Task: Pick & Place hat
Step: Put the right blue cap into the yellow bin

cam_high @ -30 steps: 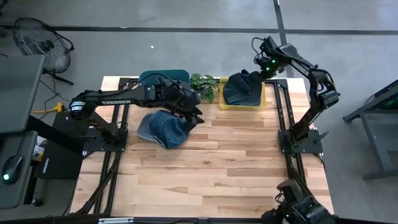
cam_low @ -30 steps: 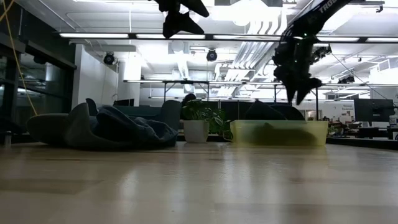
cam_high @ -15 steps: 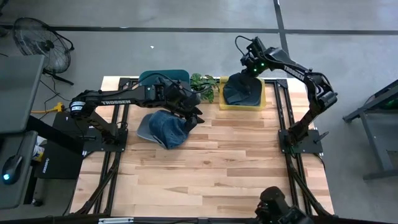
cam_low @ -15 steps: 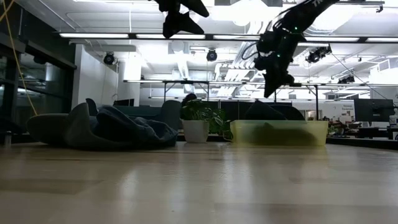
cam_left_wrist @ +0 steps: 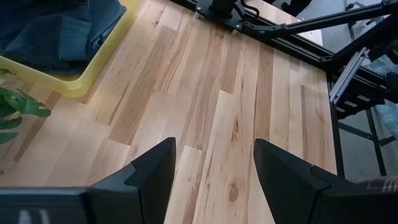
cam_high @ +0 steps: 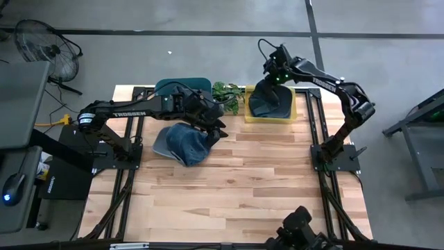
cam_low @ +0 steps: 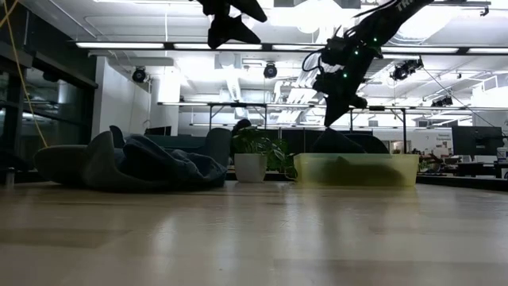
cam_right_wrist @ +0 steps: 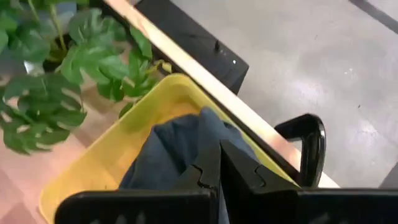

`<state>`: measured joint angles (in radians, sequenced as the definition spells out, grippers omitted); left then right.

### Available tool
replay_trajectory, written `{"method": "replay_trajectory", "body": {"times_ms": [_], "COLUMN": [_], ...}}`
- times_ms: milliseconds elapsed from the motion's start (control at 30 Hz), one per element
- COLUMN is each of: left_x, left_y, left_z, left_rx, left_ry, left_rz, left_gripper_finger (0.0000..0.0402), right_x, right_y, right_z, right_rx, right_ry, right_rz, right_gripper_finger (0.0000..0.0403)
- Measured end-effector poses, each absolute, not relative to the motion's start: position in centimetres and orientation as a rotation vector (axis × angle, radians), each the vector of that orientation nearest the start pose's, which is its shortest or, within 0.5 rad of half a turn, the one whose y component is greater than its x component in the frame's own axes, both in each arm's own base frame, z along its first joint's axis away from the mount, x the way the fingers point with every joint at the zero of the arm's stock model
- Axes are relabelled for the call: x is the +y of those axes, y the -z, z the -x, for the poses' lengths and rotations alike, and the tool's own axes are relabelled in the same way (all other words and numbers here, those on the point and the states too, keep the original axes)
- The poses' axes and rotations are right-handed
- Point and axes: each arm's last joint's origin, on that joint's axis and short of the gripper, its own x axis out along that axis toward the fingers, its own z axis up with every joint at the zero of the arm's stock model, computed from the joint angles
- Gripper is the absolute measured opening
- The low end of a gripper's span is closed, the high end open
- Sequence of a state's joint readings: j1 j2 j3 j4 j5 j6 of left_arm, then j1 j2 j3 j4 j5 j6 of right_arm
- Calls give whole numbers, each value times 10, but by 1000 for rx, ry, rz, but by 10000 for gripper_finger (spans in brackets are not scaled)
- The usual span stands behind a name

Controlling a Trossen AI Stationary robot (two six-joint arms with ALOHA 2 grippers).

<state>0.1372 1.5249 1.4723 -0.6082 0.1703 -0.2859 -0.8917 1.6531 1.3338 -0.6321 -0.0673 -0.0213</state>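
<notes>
High view: I see two hats on my table. A dark hat (cam_high: 269,99) sits in the yellow bin (cam_high: 291,114) at the far right; a blue denim hat (cam_high: 186,142) lies on the wood left of centre, with a teal object (cam_high: 182,85) behind it at the far edge.

Right gripper (cam_high: 272,67): my right arm is raised over the bin's far-left corner. The right wrist view shows its fingers clenched tip to tip with nothing between them, hanging clear above the dark hat (cam_right_wrist: 171,149) in the bin (cam_right_wrist: 87,180).

Left gripper (cam_high: 217,126): it hovers at the denim hat's right edge. The left wrist view shows both fingers parted, with bare planks between them and no cloth held.

Key relation: I judge the denim hat to be the one to move next. It lies directly beneath and to the left of my left gripper, so that arm is much the nearer; my right gripper is well apart from it, across the potted plant (cam_high: 227,92).

Hat's lie: from above the denim heap runs roughly left to right, its brim toward the left. The low view shows it as a slumped mound (cam_low: 151,167), not upright.

Next move, as I judge it: shift the left gripper back over the crown and descend. The bin lies to the right, beyond the plant.

Risk: soft cloth may slip from a shallow pinch.
</notes>
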Motion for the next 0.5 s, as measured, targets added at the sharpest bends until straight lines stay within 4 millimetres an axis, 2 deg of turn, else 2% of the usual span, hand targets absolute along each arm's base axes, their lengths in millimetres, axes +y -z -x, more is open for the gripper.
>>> {"method": "replay_trajectory", "body": {"times_ms": [200, 500], "left_x": [41, 41], "left_y": [-355, -355], "left_z": [-329, -329], "left_rx": [653, 653], "left_ry": [-70, -73], "left_rz": [374, 373], "left_gripper_finger": [211, 211], "right_x": [-269, -271], "right_y": [-250, -218], "right_z": [-220, -203], "right_rx": [846, 835], "right_ry": [774, 875], "right_rz": [-495, -590], "right_gripper_finger": [1, 0]}}
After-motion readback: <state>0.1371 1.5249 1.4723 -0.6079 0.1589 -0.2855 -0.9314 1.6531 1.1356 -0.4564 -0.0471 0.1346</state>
